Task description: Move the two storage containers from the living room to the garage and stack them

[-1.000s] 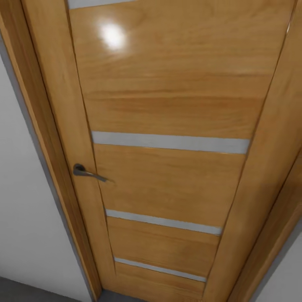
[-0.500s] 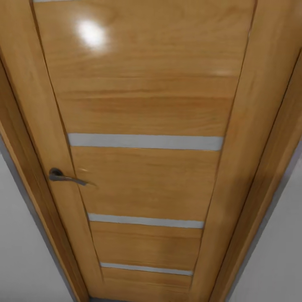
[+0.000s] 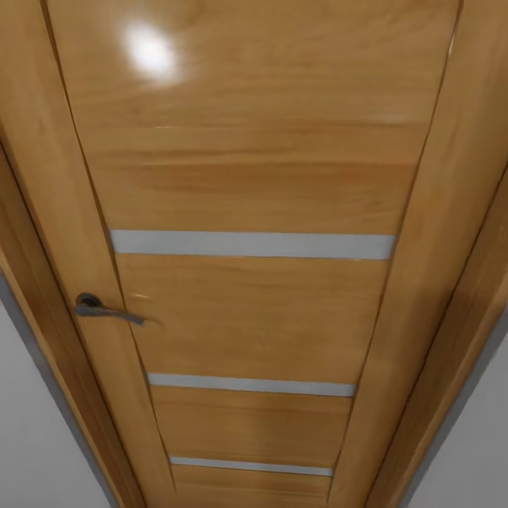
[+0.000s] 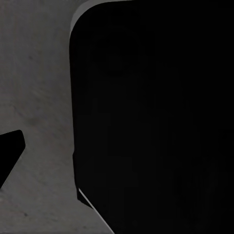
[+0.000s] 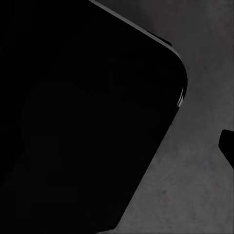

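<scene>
Facing a closed wooden door [image 3: 247,190] at close range in the head view: honey-coloured panel, three pale horizontal inlay strips [image 3: 250,245], a dark lever handle [image 3: 106,309] near its left edge, wood frame [image 3: 42,296] on both sides, slivers of white wall [image 3: 35,451] at the lower corners. Compared with a second ago the handle sits further left and lower in the picture, the left wall sliver has shrunk, and the strip of grey floor at the bottom is gone; the whole picture has shifted, so that's the camera/base turning and creeping closer, not the door moving. Over the last half second the shift is small, so I'd judge the base is nearly squared up on it. Both wrist views look down at dark grey speckled floor [image 4: 39,97] beside a large black rounded body, likely the robot's own base [image 4: 156,117]. Gripper fingers aren't resolvable there, so I cannot tell whether either gripper is spread or pressed together. No sign of the two storage containers here, so I can't say where they are. Judgement: transit phase, door is shut and blocks the path; next step likely needs the handle worked or a push through.
</scene>
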Tool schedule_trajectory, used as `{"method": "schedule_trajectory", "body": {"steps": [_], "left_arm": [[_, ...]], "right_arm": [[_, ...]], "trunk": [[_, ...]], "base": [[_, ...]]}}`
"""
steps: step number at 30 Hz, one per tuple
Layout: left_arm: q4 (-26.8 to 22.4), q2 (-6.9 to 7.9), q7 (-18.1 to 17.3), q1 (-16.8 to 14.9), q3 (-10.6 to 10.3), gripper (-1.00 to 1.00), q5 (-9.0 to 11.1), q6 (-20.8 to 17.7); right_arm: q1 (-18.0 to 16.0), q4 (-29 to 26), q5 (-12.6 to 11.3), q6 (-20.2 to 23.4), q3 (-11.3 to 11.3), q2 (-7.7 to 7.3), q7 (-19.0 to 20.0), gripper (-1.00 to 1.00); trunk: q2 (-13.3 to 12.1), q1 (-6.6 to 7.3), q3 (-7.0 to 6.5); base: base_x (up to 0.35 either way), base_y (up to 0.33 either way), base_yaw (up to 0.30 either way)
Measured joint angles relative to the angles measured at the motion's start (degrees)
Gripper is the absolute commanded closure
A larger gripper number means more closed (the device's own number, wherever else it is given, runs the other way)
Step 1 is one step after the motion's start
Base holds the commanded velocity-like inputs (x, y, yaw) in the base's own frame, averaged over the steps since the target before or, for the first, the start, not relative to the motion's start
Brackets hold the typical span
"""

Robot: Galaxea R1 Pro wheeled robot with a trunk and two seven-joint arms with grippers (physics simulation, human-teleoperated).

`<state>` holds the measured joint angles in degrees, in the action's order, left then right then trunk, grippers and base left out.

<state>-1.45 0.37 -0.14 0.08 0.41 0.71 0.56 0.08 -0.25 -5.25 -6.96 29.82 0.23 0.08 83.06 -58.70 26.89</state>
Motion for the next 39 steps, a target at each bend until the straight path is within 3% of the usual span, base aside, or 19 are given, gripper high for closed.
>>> {"method": "schedule_trajectory", "body": {"steps": [7, 20, 39], "left_arm": [[0.0, 0.02, 0.0, 0.0, 0.0, -1.00, 0.0, 0.0], [0.0, -0.02, 0.1, 0.0, 0.0, -1.00, 0.0, 0.0], [0.0, -0.02, 0.1, 0.0, 0.0, -1.00, 0.0, 0.0]], "right_arm": [[0.0, 0.0, 0.0, 0.0, 0.0, 0.00, 0.0, -1.00], [0.0, 0.0, 0.0, 0.0, 0.0, 0.01, 0.0, -1.00], [0.0, 0.0, 0.0, 0.0, -0.1, 0.03, 0.0, -1.00]], "trunk": [[0.0, -0.01, 0.00], [0.0, -0.03, 0.00], [0.0, -0.03, 0.00]], "base": [[0.200, 0.177, 0.000], [0.016, 0.014, -0.001], [0.000, 0.001, -0.132]]}}
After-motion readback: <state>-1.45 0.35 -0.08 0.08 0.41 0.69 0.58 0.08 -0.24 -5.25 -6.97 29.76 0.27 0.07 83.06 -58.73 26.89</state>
